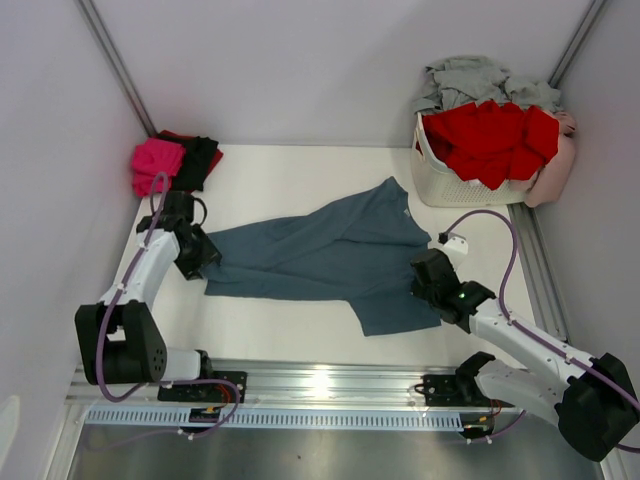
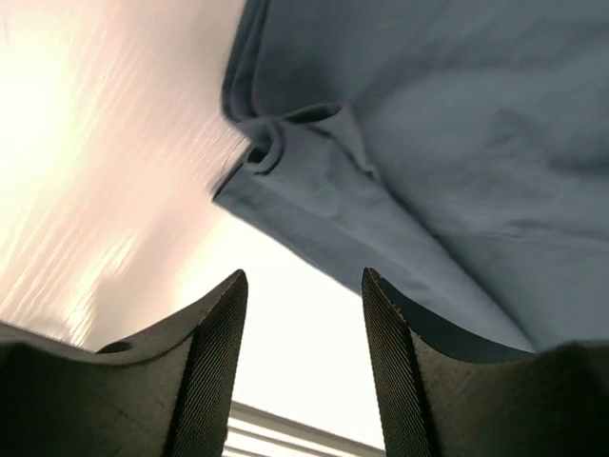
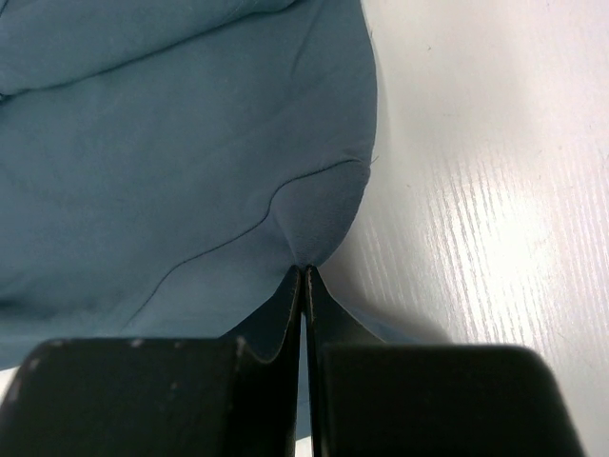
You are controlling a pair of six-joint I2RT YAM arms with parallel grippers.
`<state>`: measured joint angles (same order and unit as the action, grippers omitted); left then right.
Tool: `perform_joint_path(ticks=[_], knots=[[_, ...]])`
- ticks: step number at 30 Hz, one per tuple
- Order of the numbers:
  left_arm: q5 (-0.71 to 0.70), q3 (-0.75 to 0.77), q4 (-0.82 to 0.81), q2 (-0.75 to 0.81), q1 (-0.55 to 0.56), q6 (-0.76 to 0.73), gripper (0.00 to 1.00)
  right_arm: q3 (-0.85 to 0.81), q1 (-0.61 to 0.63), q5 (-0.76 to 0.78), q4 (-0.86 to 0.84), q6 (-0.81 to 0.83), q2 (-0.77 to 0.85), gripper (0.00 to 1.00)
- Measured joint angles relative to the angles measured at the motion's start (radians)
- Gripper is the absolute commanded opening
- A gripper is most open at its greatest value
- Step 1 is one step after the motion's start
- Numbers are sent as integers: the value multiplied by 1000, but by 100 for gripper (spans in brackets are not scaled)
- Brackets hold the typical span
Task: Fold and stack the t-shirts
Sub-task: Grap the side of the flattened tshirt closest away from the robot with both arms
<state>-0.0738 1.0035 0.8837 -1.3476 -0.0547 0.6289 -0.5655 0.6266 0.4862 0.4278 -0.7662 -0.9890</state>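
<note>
Slate-blue t-shirt (image 1: 320,250): laid out rumpled and slantwise across the middle of the white surface (image 1: 300,180), neck end toward the far right, neither flat nor folded yet. Pinched at its near right edge by the right claw (image 3: 303,271), jaws pressed together on a small pucker of cloth. Loose at its left end, just ahead of the left claw (image 2: 303,281), jaws about half apart with nothing between them. Judged as the spreading step, ahead of any fold. Next, probably: a fresh hold on the left hem, a pull outward at both ends to take out the wrinkles, then the first fold. Calls for a low approach on the left, catching the hem edge rather than the curl beside it. Further out: magenta-pink shirt (image 1: 157,162) and black shirt (image 1: 203,158), folded and touching, at the far left corner, well apart from the blue one. At the far right, white lattice basket (image 1: 445,185), heaped with a red shirt (image 1: 495,140) and a pale grey shirt (image 1: 475,78). Shown only from above: whole layout, finished pile and basket. Shown only from the left wrist: curled, doubled-over hem corner and the bare gap between the jaws. Shown only from the right wrist: crease running into the closed tips, number of layers caught impossible to tell.
</note>
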Motion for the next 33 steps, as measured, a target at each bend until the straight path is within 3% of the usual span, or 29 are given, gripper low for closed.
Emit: perform_joint_path(ticks=[16,26,33], knots=[[-34,-43,58,-159,-9,-1,46,0,0,-2,-6,20,3,0],[79,-87,-26,-289,-132,-10,43,1,1,3,0,23,49,0],[124,-48,-4,-339,-158,-28,37,1,1,3,0,23,50,0]])
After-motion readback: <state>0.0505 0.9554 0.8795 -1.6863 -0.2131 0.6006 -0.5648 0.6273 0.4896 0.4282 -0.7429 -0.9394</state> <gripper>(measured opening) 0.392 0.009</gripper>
